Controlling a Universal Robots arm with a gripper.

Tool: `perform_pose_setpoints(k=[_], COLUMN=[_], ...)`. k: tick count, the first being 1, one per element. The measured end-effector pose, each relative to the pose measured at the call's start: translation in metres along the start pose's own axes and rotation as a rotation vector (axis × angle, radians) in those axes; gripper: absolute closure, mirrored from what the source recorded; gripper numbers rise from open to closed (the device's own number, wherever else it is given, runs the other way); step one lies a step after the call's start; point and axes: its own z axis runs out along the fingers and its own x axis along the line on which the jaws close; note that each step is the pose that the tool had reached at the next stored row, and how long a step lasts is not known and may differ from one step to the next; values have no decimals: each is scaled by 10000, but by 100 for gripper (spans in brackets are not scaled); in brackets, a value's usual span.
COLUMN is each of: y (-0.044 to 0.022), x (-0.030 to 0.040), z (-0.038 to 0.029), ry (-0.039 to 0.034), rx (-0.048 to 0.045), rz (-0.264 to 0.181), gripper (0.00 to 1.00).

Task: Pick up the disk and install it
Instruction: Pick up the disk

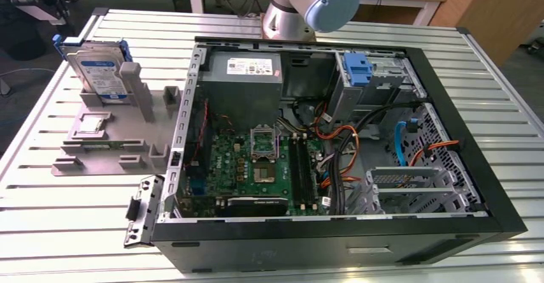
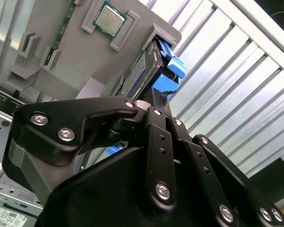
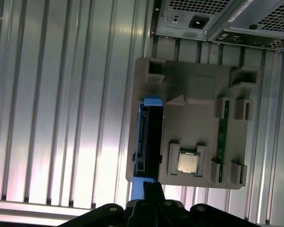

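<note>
The disk [image 1: 95, 72] is a silver drive with a white-and-blue label in a blue carrier. It stands on edge in a slot of the grey holder [image 1: 111, 130], at the exterior view's left, beside the open computer case [image 1: 340, 232]. Seen from above in the first wrist view, the disk [image 3: 149, 137] is a dark narrow edge with blue ends. My gripper [image 3: 154, 187] hangs well above it, its black fingers pressed together and holding nothing. In the second wrist view the gripper [image 2: 154, 101] points toward the disk's [image 2: 146, 66] blue end.
The holder also carries a small square silver chip [image 3: 188, 162] and a green memory stick [image 3: 221, 137]. Inside the case, a drive bay with a blue bracket [image 1: 358, 69] sits at the back. The arm's base [image 1: 310, 6] stands behind the case on the slatted metal table [image 1: 51, 245].
</note>
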Motion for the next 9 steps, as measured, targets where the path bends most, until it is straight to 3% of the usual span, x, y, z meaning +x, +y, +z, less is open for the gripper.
perform_pose_setpoints(k=[3,9], y=[1,-2], x=[16,27], z=[13,20], ry=[11,12], rx=[113,132], rz=[0,126], gripper=[89,89])
